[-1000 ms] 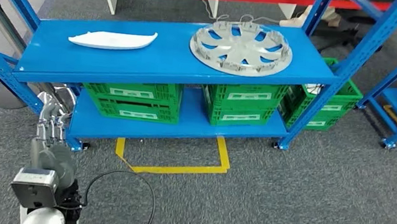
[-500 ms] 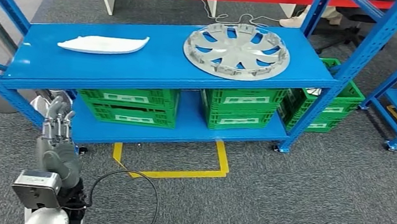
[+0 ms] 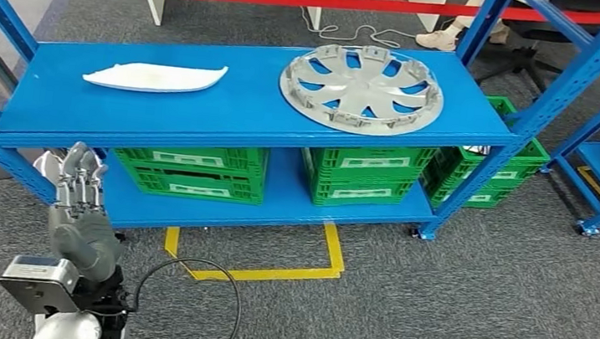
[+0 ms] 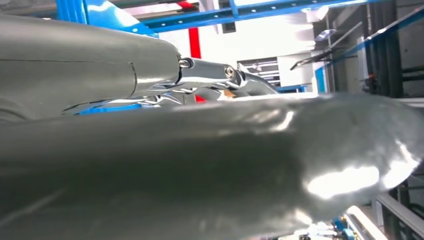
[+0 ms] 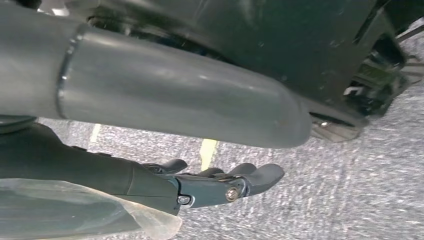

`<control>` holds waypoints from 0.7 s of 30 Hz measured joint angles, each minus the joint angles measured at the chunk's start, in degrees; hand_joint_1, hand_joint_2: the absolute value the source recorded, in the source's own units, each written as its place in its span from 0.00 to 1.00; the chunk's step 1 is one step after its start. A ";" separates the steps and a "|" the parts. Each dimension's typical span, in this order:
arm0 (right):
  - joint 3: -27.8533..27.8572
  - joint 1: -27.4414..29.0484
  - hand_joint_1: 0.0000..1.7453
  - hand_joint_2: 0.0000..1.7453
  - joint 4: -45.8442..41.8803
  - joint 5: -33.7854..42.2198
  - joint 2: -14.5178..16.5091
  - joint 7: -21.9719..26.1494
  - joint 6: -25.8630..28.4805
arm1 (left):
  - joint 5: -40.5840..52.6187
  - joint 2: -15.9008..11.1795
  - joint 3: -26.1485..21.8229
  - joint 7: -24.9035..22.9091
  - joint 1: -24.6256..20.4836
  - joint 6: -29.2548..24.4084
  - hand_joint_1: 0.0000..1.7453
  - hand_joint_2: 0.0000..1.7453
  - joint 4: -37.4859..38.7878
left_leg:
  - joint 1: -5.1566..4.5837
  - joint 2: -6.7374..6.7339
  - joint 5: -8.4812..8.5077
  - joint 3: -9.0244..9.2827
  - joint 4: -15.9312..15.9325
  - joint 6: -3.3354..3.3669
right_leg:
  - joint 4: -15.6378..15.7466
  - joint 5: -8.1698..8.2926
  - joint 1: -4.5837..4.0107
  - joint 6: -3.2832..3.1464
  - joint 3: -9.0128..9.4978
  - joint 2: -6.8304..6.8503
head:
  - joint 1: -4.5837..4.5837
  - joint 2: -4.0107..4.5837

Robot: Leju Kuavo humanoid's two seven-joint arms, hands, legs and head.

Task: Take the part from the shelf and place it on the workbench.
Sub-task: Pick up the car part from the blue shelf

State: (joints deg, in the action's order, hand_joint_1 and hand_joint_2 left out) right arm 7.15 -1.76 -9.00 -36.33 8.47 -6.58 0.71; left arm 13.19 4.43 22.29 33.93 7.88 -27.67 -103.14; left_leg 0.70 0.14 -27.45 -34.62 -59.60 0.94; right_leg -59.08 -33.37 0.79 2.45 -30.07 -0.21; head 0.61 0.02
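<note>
Your robot's left hand point(image 3: 80, 209), fingers straight and apart and holding nothing, rises below the blue shelf point(image 3: 235, 112) where the white part point(image 3: 153, 77) lies beside a wheel cover point(image 3: 363, 77); its right hand point(image 5: 220, 182) hangs empty, fingers loosely curled.
</note>
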 joint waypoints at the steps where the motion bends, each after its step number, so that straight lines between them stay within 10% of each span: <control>1: 0.02 -0.05 0.00 0.00 -0.02 -0.01 -0.01 0.00 -0.03 | -0.05 0.03 0.03 0.01 -0.03 0.04 0.00 0.00 -0.02 | 0.05 -0.02 -0.08 0.24 0.17 0.34 | -2.32 -1.35 0.02 0.18 -1.06 0.03 | -0.03 0.00; 4: 0.03 0.04 0.00 0.00 -0.04 -0.12 -0.01 -0.06 -0.30 | -0.15 0.05 0.05 0.02 0.02 0.11 0.00 0.00 -0.02 | -0.25 -0.04 -0.75 0.81 0.17 1.07 | -13.35 -5.58 -0.01 0.29 -7.47 0.05 | -0.03 0.00; 6: 0.05 0.22 0.00 0.00 -0.04 -0.32 -0.01 -0.19 -0.53 | -0.19 0.05 0.03 0.03 0.21 0.15 0.00 0.00 -0.02 | -0.49 0.12 -1.41 1.58 0.16 1.22 | -14.53 -3.71 -0.13 -0.03 -9.38 0.05 | -0.04 0.00; 10: 0.07 0.36 0.00 0.00 -0.04 -0.91 -0.09 -0.48 -0.93 | -0.29 0.04 -0.03 0.18 0.63 0.21 0.00 0.00 -0.02 | -0.91 0.33 -2.95 3.35 0.09 0.85 | -2.23 4.52 -0.71 -1.45 -5.02 0.08 | 0.03 0.00; 15: 0.10 0.86 0.00 0.00 -0.09 -1.31 -0.30 -0.76 -1.62 | -0.33 -0.05 -0.16 0.65 1.14 0.73 0.00 0.00 -0.26 | -0.99 0.31 -4.14 3.47 -0.49 -0.46 | 0.41 4.42 -0.43 -2.17 -3.25 0.06 | 0.24 0.00; 19: 0.13 0.88 0.00 0.00 -0.11 -1.37 -0.33 -0.84 -2.02 | -0.30 -0.11 -0.24 0.98 1.41 1.27 0.00 0.00 -0.42 | -0.46 0.24 -9.14 -2.82 -12.97 -1.48 | 0.99 3.70 -0.13 -2.76 -1.78 0.13 | 0.52 0.00; 21: 0.13 1.01 0.00 0.00 -0.11 -1.37 -0.35 -0.89 -2.13 | -0.29 -0.15 -0.31 0.98 1.58 1.29 0.00 0.00 -0.42 | -0.16 0.22 -7.99 -4.67 -15.17 -1.73 | 0.99 3.07 -0.09 -2.69 -0.91 0.06 | 0.52 0.00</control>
State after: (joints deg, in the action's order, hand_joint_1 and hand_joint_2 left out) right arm 7.28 -0.75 -9.11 -37.70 8.12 -7.46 -1.42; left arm 12.90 4.28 21.99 34.91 9.45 -26.38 -103.56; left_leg 0.54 0.36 -35.44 -39.28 -74.78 -0.79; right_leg -58.09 -30.30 0.70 -0.24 -30.98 -0.14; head 1.13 0.02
